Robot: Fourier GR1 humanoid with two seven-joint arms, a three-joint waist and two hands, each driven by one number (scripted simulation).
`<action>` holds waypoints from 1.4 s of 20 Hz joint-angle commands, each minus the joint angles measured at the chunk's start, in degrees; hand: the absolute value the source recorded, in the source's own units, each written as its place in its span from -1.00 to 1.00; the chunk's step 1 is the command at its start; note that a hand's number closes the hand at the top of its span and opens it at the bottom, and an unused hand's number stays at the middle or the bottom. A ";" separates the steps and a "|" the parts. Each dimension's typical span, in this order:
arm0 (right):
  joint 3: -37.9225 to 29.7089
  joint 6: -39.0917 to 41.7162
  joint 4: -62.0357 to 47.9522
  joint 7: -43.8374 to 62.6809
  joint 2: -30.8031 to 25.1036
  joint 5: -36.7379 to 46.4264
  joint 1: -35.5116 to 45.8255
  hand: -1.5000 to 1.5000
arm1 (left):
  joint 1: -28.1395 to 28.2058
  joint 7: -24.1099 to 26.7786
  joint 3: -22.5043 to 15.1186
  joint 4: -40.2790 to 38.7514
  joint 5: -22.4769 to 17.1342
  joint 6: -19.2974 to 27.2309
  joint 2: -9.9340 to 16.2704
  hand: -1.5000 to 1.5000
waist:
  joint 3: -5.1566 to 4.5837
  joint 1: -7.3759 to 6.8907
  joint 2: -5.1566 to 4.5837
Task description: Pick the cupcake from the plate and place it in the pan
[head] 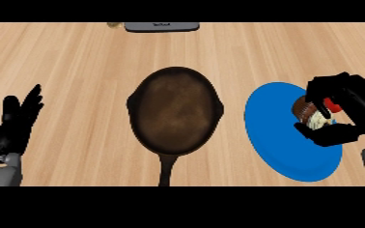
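Observation:
A blue plate [274, 135] lies on the wooden counter at the right. On its right side sits the cupcake [311, 113], brown with pale frosting and a red top, tipped sideways. My right hand [341, 107] curls around the cupcake, fingers above it and thumb below. A dark cast-iron pan [175, 111] lies in the middle with nothing in it, its handle pointing toward me. My left hand [17, 121] rests open at the left edge, fingers up.
A grey appliance [161, 26] sits at the counter's far edge, with a small pale object [113, 24] beside it. Bare wood shows between the pan and the left hand.

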State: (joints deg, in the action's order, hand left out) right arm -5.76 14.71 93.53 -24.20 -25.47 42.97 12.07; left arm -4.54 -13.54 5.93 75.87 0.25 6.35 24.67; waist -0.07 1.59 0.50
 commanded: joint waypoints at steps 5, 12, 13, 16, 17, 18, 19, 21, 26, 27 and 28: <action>6.30 5.74 14.37 16.85 10.64 -1.13 0.36 1.00 | -3.07 -0.28 -1.24 -1.73 2.65 1.00 -3.24 0.00 | 0.03 -1.29 -0.44; 11.91 2.95 -0.40 26.97 22.27 1.76 14.49 1.00 | -0.74 -0.05 -1.38 1.06 2.96 0.14 -3.91 0.00 | 0.05 -2.32 -0.55; 12.91 0.79 -0.84 27.68 24.73 2.43 14.23 1.00 | -1.93 0.70 0.38 -0.36 2.37 -0.79 -2.19 0.00 | 0.05 -2.19 -0.57; 12.32 -3.46 -13.84 28.95 25.25 2.34 22.83 1.00 | -3.89 0.62 1.34 -1.97 2.02 -3.10 -0.12 0.00 | 0.05 -2.68 -0.77; 16.90 -7.33 -15.33 31.46 25.30 1.00 23.25 1.00 | -5.49 1.55 -0.05 -4.71 3.41 -1.07 -2.95 0.00 | 0.04 -2.56 -0.81; 13.77 -6.28 -19.46 28.40 25.34 0.35 25.39 1.00 | -4.71 1.70 -0.41 -3.66 3.71 -0.72 -3.83 0.00 | 0.06 -2.45 -0.75; 17.28 -11.92 -23.84 29.15 25.37 -0.02 25.74 1.00 | -3.80 1.14 -0.15 -2.73 3.00 -2.31 -2.55 0.00 | 0.07 -3.19 -0.87; 21.17 -16.47 -27.91 29.85 25.41 -0.82 26.32 1.00 | -3.30 -0.21 0.53 -1.01 2.95 -1.50 -2.87 0.00 | 0.08 -3.19 -0.77; 25.74 -24.77 -43.73 26.86 25.45 -8.80 34.03 1.00 | -4.13 0.85 -0.50 -2.05 4.40 -1.89 -3.64 0.00 | 0.08 -3.82 -1.01; 25.64 -26.21 -46.52 26.09 25.46 -10.93 35.26 1.00 | -3.17 1.95 -0.90 -1.63 4.96 -0.82 -4.85 0.00 | 0.08 -3.92 -1.02; 30.86 -27.08 -46.89 27.82 25.46 -13.41 36.16 1.00 | -5.71 -0.80 0.01 -2.07 3.96 -2.02 -3.54 0.00 | 0.09 -4.35 -1.07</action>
State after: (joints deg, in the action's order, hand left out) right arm 18.46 -6.51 55.12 3.86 -0.19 35.49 44.32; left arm -8.82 -13.28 5.86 74.24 3.98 4.55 21.27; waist 0.01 -2.05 -0.43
